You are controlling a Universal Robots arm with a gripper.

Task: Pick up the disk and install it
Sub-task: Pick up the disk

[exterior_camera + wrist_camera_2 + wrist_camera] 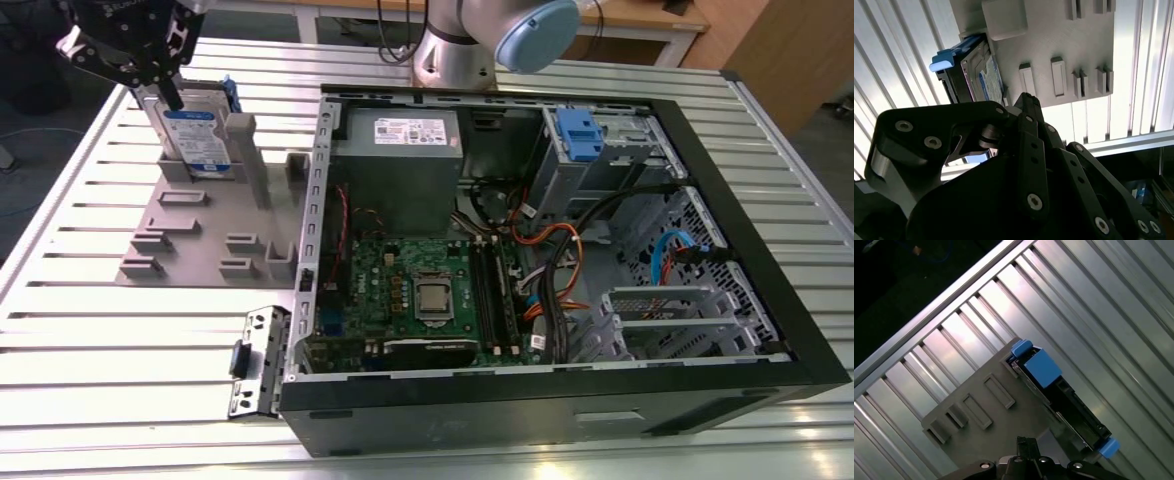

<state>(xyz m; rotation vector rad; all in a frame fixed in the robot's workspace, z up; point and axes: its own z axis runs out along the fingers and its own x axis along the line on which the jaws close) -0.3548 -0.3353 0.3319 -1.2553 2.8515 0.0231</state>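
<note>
Black multi-link gripper [163, 92]: poised at the top edge of the disk; fully closed.

Silver hard drive in blue plastic bracket [196, 140]: upright in a grey moulded fixture [200, 225], near the slatted aluminium table's [94, 340] corner.

Risk, judged: an off-centre grip tilts the drive and jams it in the slot.

Seemingly silver arm [447, 55] with pale blue joint cap [537, 30]; black gripper [160, 90] links studded with screws [1034, 201].

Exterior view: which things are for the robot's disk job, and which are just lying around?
For the job: disk, upright in the grey holder; gripper at its top; open computer case.
Lying about: metal bracket beside the case; blue clip inside it.
</note>
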